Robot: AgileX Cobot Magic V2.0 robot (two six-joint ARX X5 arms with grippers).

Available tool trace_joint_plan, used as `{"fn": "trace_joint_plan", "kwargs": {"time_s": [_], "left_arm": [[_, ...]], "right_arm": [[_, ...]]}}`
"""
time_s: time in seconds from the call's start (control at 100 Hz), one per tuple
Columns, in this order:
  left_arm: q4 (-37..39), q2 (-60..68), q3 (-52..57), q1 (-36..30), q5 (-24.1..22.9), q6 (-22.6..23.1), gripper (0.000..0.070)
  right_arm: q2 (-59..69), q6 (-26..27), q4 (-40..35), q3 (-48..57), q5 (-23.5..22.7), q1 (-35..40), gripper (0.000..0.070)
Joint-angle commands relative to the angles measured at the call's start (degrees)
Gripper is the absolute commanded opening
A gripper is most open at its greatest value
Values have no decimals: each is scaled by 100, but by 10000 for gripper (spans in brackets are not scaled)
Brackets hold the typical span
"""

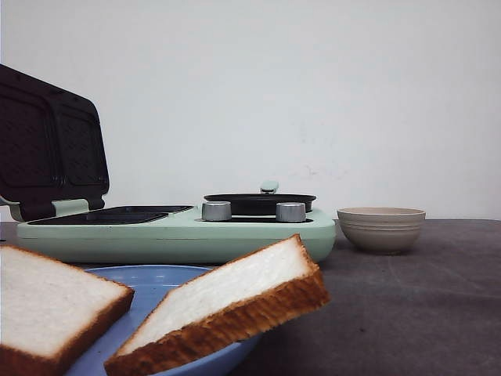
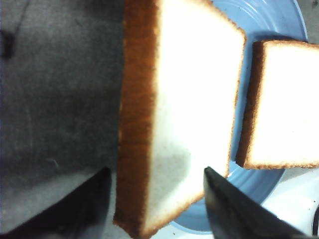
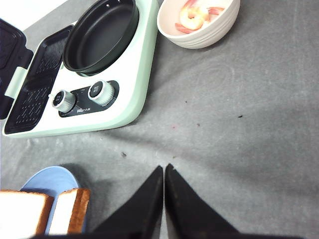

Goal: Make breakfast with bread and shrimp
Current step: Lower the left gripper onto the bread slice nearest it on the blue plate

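Two slices of bread lie on a blue plate [image 1: 160, 276]. One slice [image 1: 227, 301] is tilted, its raised edge over the plate's right rim, and the other [image 1: 47, 301] lies at the left. In the left wrist view my left gripper [image 2: 156, 170] is open, its dark fingers [image 2: 94, 199] standing on either side of the tilted slice [image 2: 184, 114], with the second slice [image 2: 284, 104] beside it. My right gripper [image 3: 164, 168] is shut and empty over the grey table. The shrimp [image 3: 194, 15] lie in the beige bowl [image 3: 199, 37]. Neither gripper shows in the front view.
A mint-green breakfast maker [image 1: 180, 235] stands behind the plate, its grill lid [image 1: 47, 149] raised at the left. It carries a black round pan [image 3: 102, 32] and two silver knobs [image 3: 102, 93]. The beige bowl [image 1: 381, 229] sits to its right on the grey tabletop [image 1: 407, 313].
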Motion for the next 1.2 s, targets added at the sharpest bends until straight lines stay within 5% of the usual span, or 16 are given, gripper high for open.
{"fn": "trace_joint_plan", "kwargs": {"time_s": [0.0, 0.15, 1.19], "left_arm": [[46, 57, 83, -39, -22, -7, 174], [118, 57, 83, -72, -24, 15, 0], [409, -531, 85, -74, -282, 118, 3]], "right_arm": [[15, 44, 87, 87, -15, 2, 0], [15, 44, 85, 87, -15, 2, 0], [15, 42, 81, 87, -17, 2, 0]]}}
